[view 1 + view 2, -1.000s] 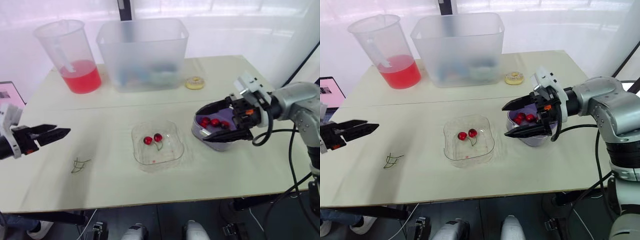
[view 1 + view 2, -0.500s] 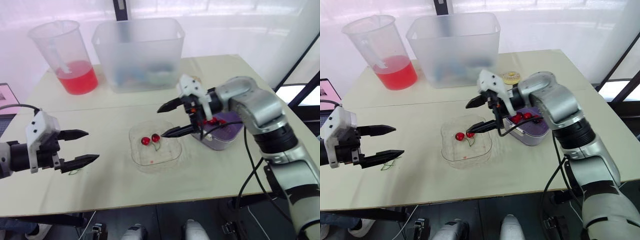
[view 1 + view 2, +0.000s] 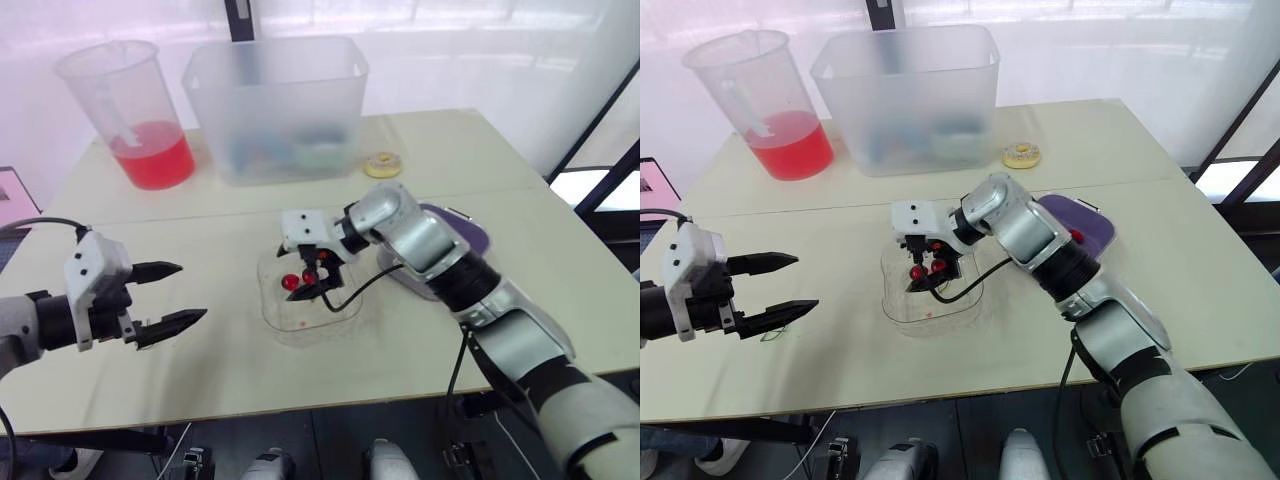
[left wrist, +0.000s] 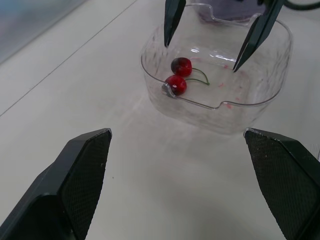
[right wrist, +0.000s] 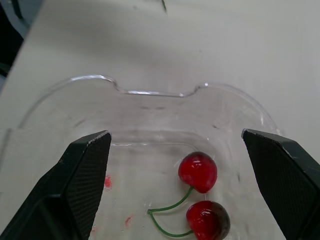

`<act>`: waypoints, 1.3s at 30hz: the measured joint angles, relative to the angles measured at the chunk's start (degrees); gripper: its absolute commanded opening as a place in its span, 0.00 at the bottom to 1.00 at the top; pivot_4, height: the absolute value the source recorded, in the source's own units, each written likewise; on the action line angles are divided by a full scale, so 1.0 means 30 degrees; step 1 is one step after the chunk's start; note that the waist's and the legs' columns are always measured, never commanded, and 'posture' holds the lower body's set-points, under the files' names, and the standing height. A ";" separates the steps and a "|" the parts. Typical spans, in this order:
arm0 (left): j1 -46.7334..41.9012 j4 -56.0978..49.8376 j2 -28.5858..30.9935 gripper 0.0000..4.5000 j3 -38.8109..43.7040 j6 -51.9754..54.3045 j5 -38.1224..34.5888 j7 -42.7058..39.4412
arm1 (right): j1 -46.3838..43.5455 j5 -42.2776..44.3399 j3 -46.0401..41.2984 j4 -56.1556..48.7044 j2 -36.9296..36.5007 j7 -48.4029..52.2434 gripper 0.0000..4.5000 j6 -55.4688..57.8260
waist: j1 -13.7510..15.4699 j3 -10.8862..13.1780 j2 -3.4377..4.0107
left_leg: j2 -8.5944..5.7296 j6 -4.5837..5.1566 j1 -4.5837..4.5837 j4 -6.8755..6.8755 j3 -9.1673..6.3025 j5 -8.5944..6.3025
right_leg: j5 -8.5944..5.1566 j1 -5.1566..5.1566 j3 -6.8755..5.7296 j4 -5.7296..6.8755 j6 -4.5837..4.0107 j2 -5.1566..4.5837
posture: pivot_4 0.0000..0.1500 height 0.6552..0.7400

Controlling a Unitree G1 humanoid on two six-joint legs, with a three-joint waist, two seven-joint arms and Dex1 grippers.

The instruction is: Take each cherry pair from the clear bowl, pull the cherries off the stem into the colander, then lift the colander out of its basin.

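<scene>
Clear plastic bowl (image 3: 345, 318) sits on the surface (image 3: 500, 170) with the cherry pair (image 3: 291, 283) inside. The right claw (image 3: 316, 275) hangs over it, spread. The left claw (image 3: 192, 292), spread too, hovers well apart. Left wrist view: the cherries lie near the bowl's rim, under the right claw's tips. Right wrist view: both cherries lie between its parted fingers — untouched.

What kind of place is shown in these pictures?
Likely a robot test lab, not a real kitchen: a plain work table, a measuring jug of red liquid, and a clear bowl holding one cherry pair.

The right hand (image 3: 929, 270) hovers over the clear bowl (image 3: 904, 320), above the 2 cherries (image 3: 916, 272).
</scene>
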 measured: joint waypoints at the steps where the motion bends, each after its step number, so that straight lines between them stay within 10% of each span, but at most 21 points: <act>1: -0.0049 0.0002 -0.0015 0.99 0.0000 0.0009 -0.0067 0.0019 | 0.0027 -0.0162 0.0025 0.0274 0.0125 -0.0138 1.00 0.0137 | -0.0001 0.0000 0.0000 | 0.0000 0.0000 0.0000 0.0000 -0.0001 0.0000 | 0.0000 0.0000 -0.0002 0.0001 -0.0001 0.0001 | 1.00 1.00; 8: -0.0410 0.0020 -0.0014 0.99 -0.0147 0.0017 -0.0239 0.0233 | 0.0596 -0.1358 0.0518 0.1115 0.0526 -0.0566 1.00 0.0462 | -0.0071 0.0000 0.0000 | 0.0006 0.0000 0.0001 -0.0005 0.0000 0.0000 | 0.0001 -0.0009 -0.0002 0.0002 -0.0001 0.0007 | 1.00 1.00; 12: -0.0705 0.0049 -0.0012 1.00 -0.0591 0.0016 -0.0213 0.0337 | 0.0672 -0.1868 0.0549 0.1686 0.1018 -0.1027 0.72 0.0357 | -0.0065 0.0000 -0.0001 | 0.0005 -0.0001 0.0002 -0.0005 -0.0001 0.0000 | 0.0001 -0.0007 -0.0003 0.0003 -0.0001 0.0008 | 1.00 1.00; 26: -0.2188 0.0635 -0.0001 1.00 -0.1700 -0.0008 -0.0170 0.0354 | 0.1338 -0.3371 0.0734 0.2788 0.1932 -0.2041 0.72 -0.0324 | -0.0074 -0.0001 -0.0001 | 0.0003 -0.0002 0.0002 -0.0004 -0.0002 0.0001 | 0.0001 -0.0007 -0.0004 0.0003 -0.0002 0.0008 | 1.00 1.00; 32: -0.2228 0.0866 -0.0001 1.00 -0.2088 -0.0082 -0.0057 0.0286 | 0.1518 -0.3708 0.0734 0.2702 0.1919 -0.1948 0.24 -0.0660 | -0.0066 -0.0001 -0.0001 | 0.0003 -0.0002 0.0002 -0.0005 -0.0001 0.0001 | 0.0001 -0.0008 -0.0004 0.0003 -0.0002 0.0008 | 1.00 1.00; 39: -0.2340 0.1006 -0.0003 1.00 -0.2390 -0.0356 0.0128 0.0282 | 0.1569 -0.3713 0.0733 0.1554 0.1545 -0.1046 0.21 -0.1781 | -0.0070 -0.0001 -0.0001 | 0.0003 -0.0002 0.0001 -0.0005 -0.0001 0.0001 | 0.0001 -0.0009 -0.0005 0.0003 -0.0002 0.0008 | 1.00 1.00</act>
